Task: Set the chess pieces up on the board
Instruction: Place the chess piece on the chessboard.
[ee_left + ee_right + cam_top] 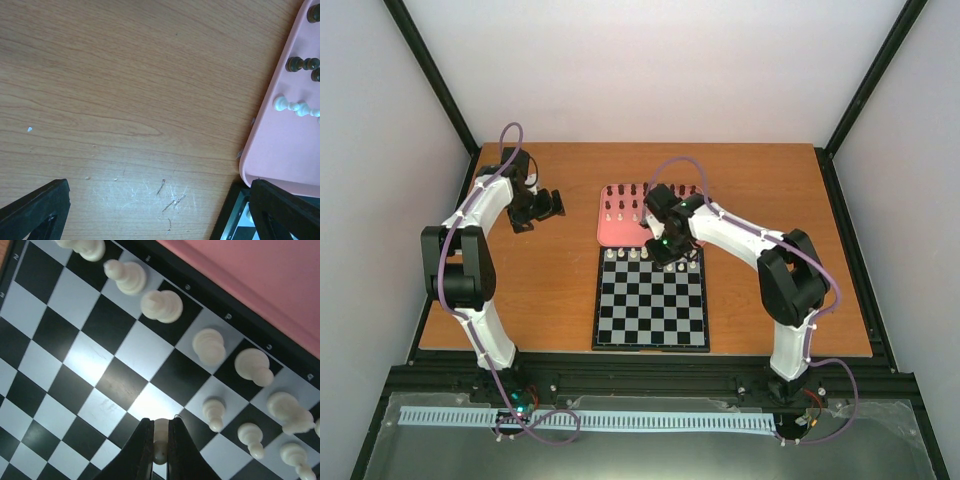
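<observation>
On my right wrist feed, the right gripper (160, 424) has its fingers pressed in on a small cream-white piece (160, 445), pinching it upright just above the board (75, 360). The board is a flat square of black and pale-grey checks with a thin black border that carries tiny letters (too small for me to read properly). Glossy cream-white chess pieces (161, 306) stand in a line on the squares along the border nearest the pink tray (260, 280). Three smaller ones (214, 412) stand one rank further in, close beside the held piece.

From overhead, the board lies on the wooden table (540, 290) between the two arms, its far edge just beside the tray. The right gripper is over the board's far rows. More pieces stand on the tray: dark brown-black ones (300, 64) toward the back and cream ones nearer the board.

The left gripper (159, 185) hangs over bare wood to the left of the tray, fingers spread wide with wood grain and a corner of the board showing between them.
</observation>
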Available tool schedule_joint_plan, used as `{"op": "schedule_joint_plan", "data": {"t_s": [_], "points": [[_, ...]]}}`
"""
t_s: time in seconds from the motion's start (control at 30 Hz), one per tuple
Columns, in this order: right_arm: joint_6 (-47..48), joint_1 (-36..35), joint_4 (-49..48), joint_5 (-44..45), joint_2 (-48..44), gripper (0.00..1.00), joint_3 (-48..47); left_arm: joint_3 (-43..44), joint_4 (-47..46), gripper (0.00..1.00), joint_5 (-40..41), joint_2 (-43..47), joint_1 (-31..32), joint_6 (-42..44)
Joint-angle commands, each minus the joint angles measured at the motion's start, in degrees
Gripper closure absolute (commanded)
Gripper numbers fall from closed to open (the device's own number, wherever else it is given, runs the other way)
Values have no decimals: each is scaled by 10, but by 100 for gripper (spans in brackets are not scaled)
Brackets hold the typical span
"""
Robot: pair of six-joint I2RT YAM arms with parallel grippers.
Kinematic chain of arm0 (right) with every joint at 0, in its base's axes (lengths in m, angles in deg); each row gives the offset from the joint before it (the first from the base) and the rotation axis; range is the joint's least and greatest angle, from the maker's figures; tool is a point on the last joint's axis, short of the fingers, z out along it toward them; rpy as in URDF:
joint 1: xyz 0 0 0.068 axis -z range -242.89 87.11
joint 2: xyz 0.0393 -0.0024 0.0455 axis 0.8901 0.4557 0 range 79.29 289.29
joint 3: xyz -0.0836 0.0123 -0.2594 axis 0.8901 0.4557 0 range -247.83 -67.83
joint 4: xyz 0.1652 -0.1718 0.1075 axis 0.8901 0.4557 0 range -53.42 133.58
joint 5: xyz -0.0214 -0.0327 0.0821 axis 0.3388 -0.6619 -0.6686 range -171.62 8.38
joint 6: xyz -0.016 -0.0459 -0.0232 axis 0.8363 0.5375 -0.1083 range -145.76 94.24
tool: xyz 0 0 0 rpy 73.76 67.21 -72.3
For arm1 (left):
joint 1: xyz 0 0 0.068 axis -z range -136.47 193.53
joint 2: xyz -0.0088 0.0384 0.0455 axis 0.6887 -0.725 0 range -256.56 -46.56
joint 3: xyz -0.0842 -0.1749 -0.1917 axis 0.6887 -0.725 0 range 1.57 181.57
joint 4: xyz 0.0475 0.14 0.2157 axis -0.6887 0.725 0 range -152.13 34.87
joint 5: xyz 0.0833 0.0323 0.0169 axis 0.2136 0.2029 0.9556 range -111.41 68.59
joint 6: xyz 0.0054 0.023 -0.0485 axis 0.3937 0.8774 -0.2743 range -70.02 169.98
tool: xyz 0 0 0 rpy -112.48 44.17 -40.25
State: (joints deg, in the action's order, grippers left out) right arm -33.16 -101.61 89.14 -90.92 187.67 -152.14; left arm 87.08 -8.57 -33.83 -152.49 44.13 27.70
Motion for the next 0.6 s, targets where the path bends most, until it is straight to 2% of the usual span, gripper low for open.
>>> {"op": "schedule_joint_plan", "data": {"t_s": [0.0, 0.57], "points": [[-3, -13, -37, 8, 12, 96, -6, 5, -2, 0, -2, 13, 1, 2], [-1, -14, -40, 19, 53, 95, -18, 4, -3, 0, -2, 8, 1, 2]]}}
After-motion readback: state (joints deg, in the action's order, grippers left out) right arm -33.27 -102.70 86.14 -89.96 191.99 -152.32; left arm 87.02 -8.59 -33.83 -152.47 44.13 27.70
